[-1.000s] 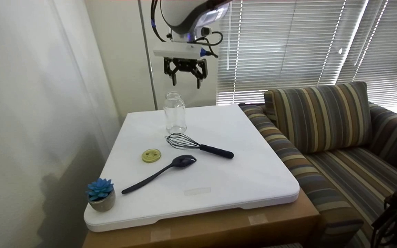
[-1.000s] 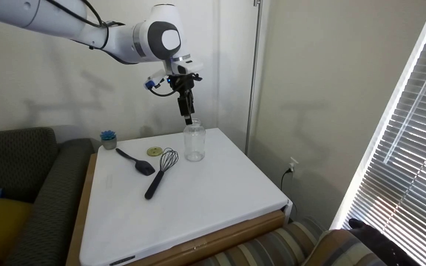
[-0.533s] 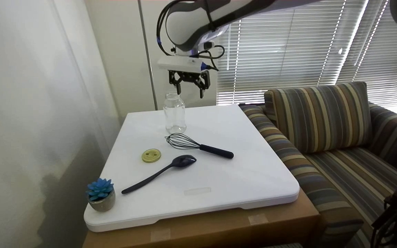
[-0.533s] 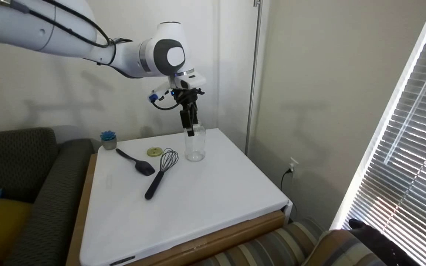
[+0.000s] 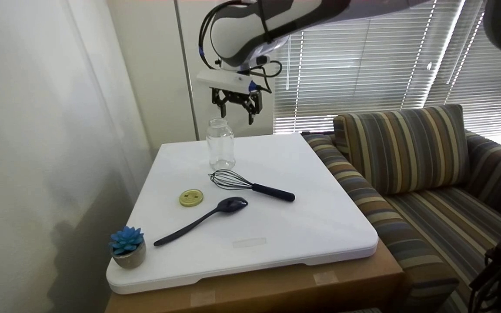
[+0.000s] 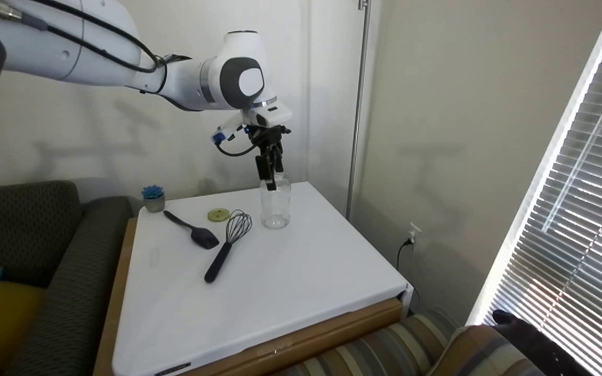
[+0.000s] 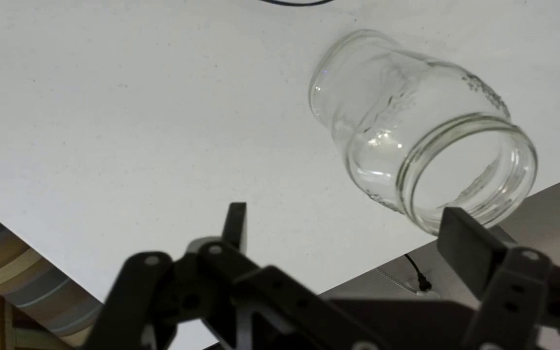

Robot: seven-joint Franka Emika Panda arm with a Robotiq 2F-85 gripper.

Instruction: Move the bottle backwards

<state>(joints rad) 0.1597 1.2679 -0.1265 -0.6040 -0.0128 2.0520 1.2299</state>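
Observation:
The bottle is a clear glass jar without a lid, standing upright on the white table. It shows in both exterior views [image 5: 221, 148] [image 6: 276, 208] and in the wrist view [image 7: 421, 97]. My gripper [image 5: 237, 119] is open and empty, just above the height of the bottle's mouth. It is off to one side, so the mouth is not centred between the fingers. In an exterior view the gripper [image 6: 275, 179] overlaps the bottle's neck. In the wrist view the right finger of the gripper [image 7: 345, 214] overlaps the rim; whether it touches cannot be told.
A black whisk [image 5: 250, 184] lies close to the bottle on the table [image 5: 311, 226]. A gold lid [image 5: 191, 198], a dark spoon [image 5: 207, 217] and a blue potted succulent [image 5: 128, 245] are further off. A wall and a metal pole [image 6: 358, 115] stand behind the table; a striped armchair [image 5: 402, 148] stands beside it.
My gripper has come down towards the bottle's mouth, then shifted slightly sideways and tilted a little. It stays open. The bottle and the other objects have not moved.

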